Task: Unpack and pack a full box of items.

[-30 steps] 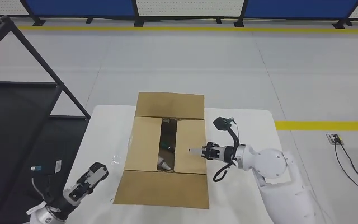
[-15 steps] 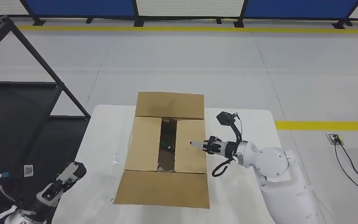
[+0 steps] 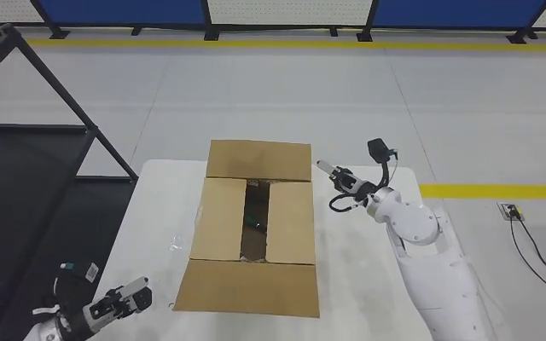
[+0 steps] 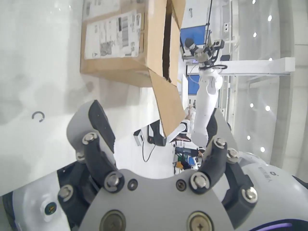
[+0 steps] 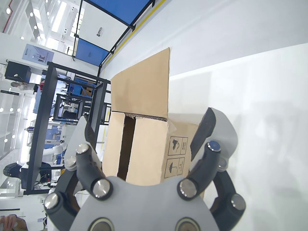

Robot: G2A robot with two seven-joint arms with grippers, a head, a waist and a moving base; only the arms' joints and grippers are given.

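A pale grey floor with a yellow line (image 3: 256, 43) and blue panels (image 3: 119, 10) lies beyond the box, and a black rack (image 3: 51, 145) stands off its left side. The white worktop (image 3: 367, 281) carries the cardboard box (image 3: 290, 222) at its middle. The box's far and near flaps are folded outward. Its two side flaps lie nearly flat over the top, with a dark gap (image 3: 254, 209) between them. Small items (image 3: 252, 225) show through that gap, one of them green; they are too small to identify.

The right end effector (image 3: 324, 166) hangs just off the box's far right corner, beside the edge of the far flap and not touching it. In the right wrist view its fingers (image 5: 207, 126) stand wide apart with nothing between them, and the box's right wall and top lie ahead of them.

The left end effector (image 3: 136, 298) sits well away from the box, off the near left, at the worktop's corner. Its fingers (image 4: 101, 121) are also spread wide and hold nothing. The box's labelled left wall faces it.

A small clear scrap (image 3: 177, 241) lies on the worktop just left of the box.
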